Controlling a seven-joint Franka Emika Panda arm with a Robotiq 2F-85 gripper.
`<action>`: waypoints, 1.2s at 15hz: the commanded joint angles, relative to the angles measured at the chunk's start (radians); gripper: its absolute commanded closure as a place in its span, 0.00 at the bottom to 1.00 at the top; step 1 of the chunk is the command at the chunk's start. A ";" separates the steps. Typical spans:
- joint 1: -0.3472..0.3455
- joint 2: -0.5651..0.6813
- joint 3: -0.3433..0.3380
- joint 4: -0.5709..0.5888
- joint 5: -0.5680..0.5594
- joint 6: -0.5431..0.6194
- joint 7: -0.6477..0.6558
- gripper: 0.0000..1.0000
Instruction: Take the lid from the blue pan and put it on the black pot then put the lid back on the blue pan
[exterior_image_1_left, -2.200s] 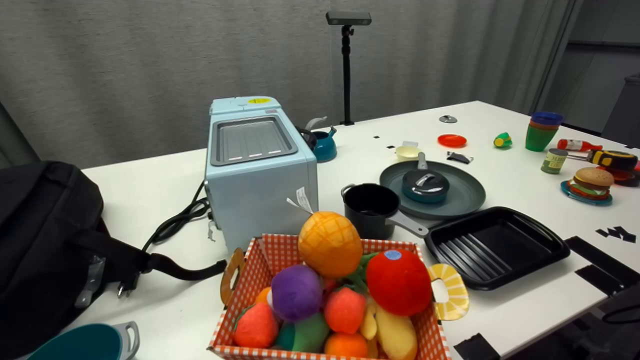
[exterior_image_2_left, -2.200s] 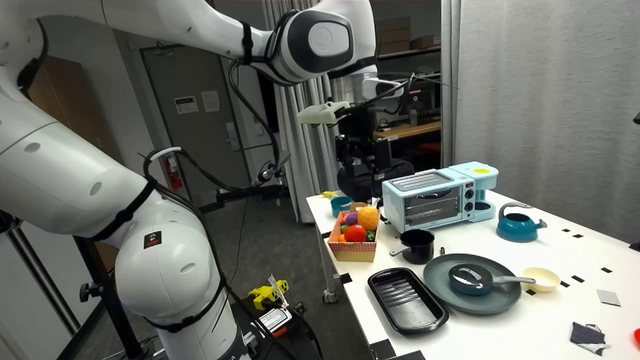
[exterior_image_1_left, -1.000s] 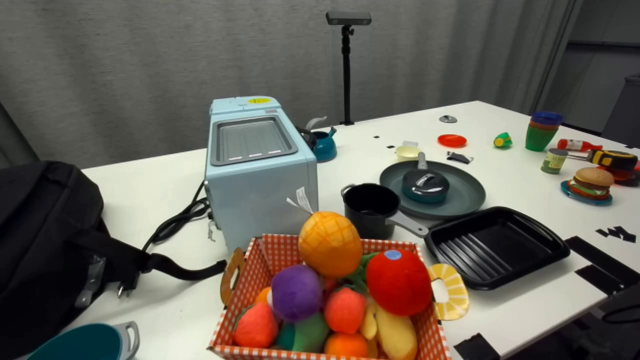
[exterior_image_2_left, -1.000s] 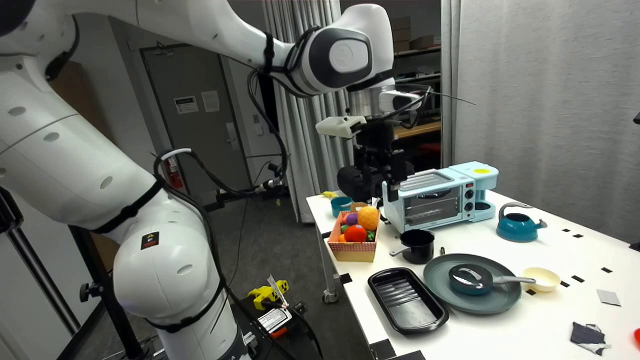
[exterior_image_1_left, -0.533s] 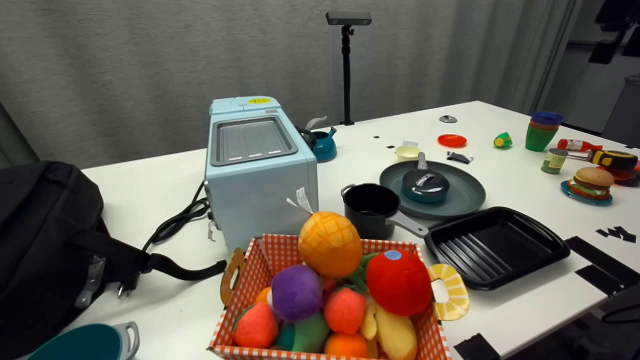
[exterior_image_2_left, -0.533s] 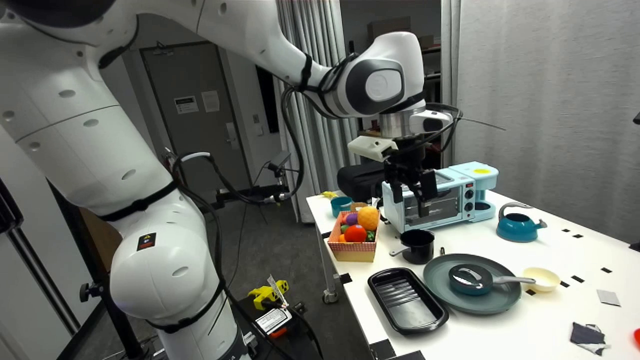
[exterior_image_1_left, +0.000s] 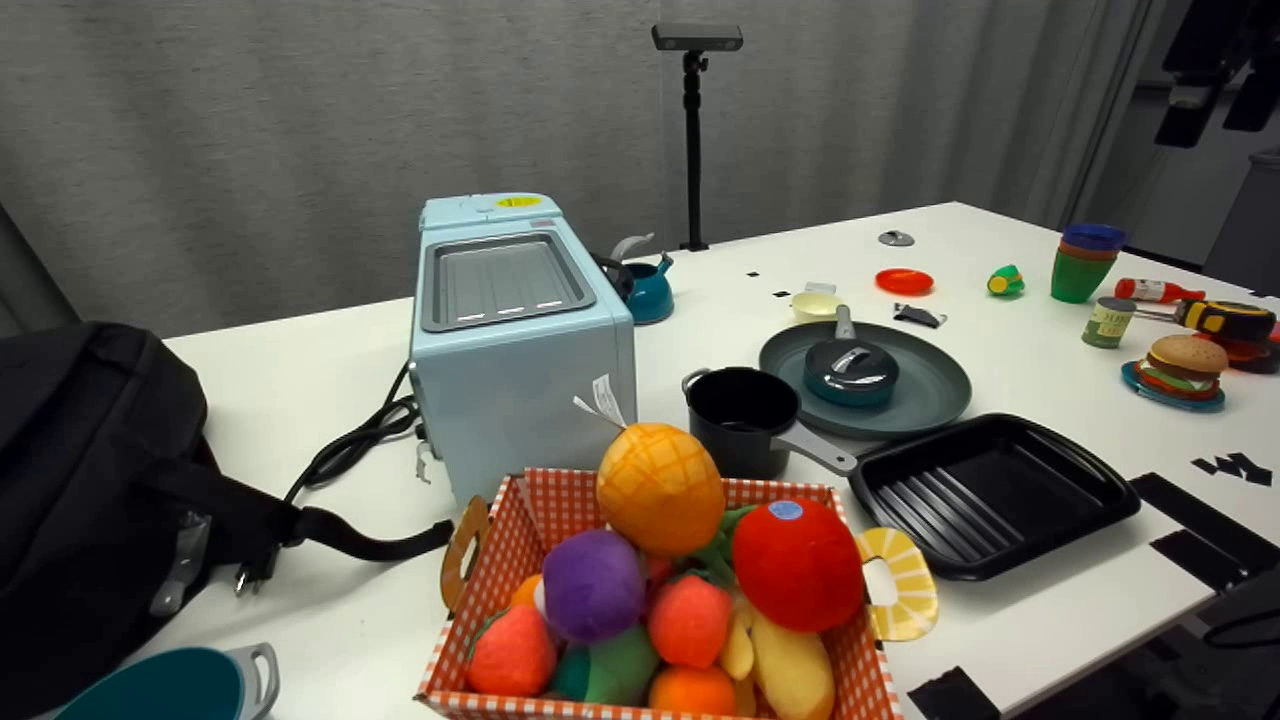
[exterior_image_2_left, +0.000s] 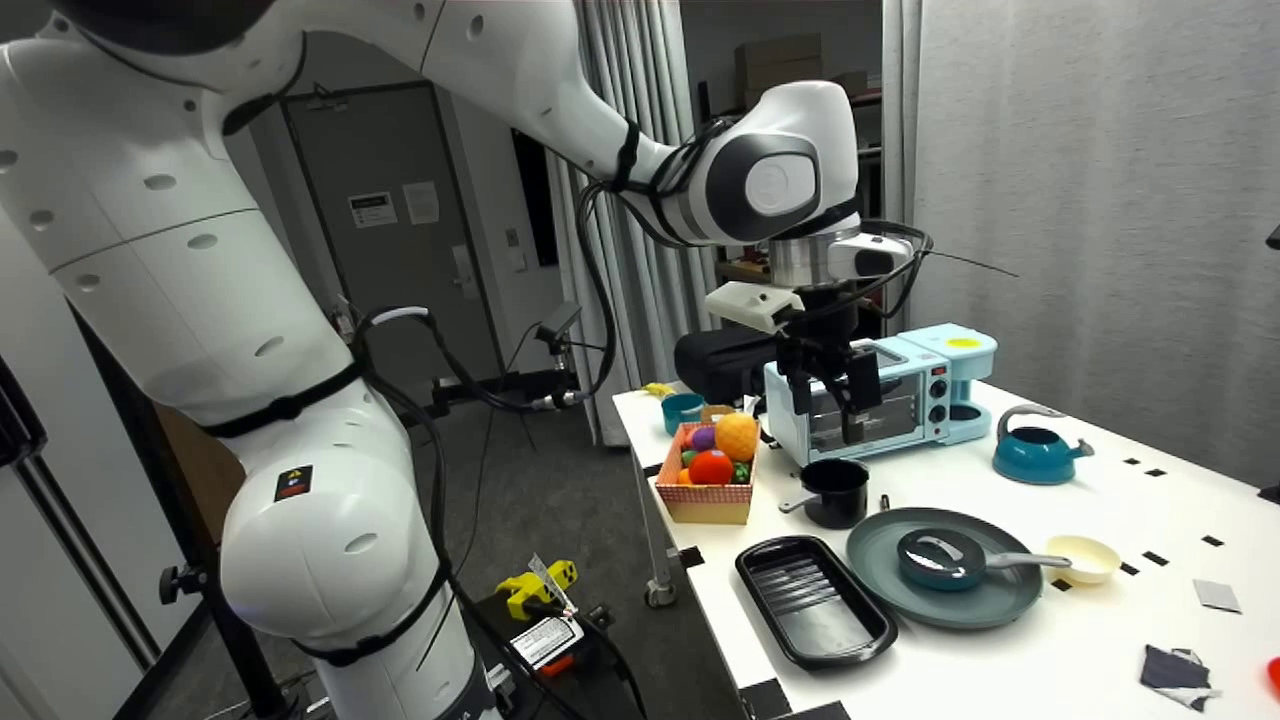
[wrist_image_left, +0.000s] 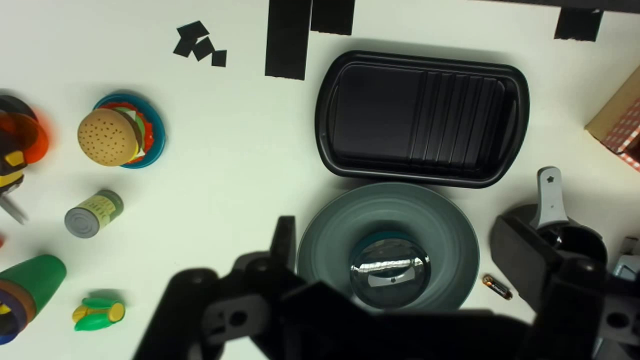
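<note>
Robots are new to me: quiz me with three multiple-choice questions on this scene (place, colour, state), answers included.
1. Where is the dark lid? A: on the black pot; B: on the small blue pan; C: on the oven.
2. What colour is the kettle? A: red; B: yellow; C: teal.
3. How is the claw? A: open; B: shut empty; C: gripping fruit.

1: B; both exterior views show it covering that pan.
2: C; its body shows teal.
3: A; the wrist view shows fingers apart.

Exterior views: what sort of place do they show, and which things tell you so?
Probably a robotics lab: a white robot arm, what looks like a camera on a stand, and a toy burger on the table.
</note>
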 joint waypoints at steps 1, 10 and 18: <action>0.005 0.000 -0.005 0.001 -0.001 -0.002 0.000 0.00; 0.002 0.025 -0.004 0.012 -0.010 0.007 0.009 0.00; -0.002 0.153 -0.005 0.071 -0.035 0.067 0.124 0.00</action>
